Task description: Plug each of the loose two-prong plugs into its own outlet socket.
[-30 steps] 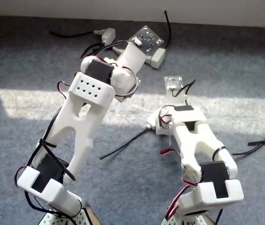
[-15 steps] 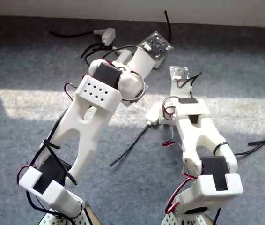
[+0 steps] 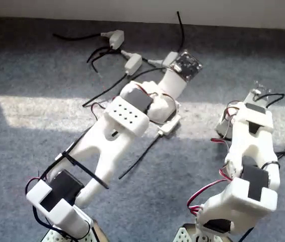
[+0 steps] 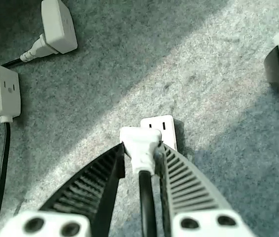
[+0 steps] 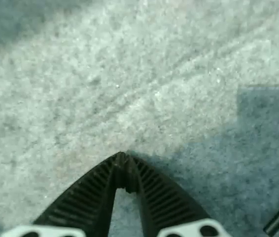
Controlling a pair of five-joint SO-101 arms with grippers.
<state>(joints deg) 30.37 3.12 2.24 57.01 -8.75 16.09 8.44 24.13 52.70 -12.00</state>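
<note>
The left gripper (image 4: 140, 152) is clamping a white plug (image 4: 137, 140) beside an outlet socket (image 4: 160, 129); the right gripper (image 5: 124, 178) is resting closed, empty.

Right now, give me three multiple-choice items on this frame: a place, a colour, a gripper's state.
1. What lies just beyond the plug in the left gripper? A a white socket; B a cup; C a screwdriver.
2. The held plug's cord is: A red; B black; C yellow.
3. The right gripper is: A wide open; B shut on a plug; C shut, empty.
Answers: 1 A, slots show just past the plug; 2 B, it runs black between the fingers; 3 C, fingertips meet over carpet.
</note>
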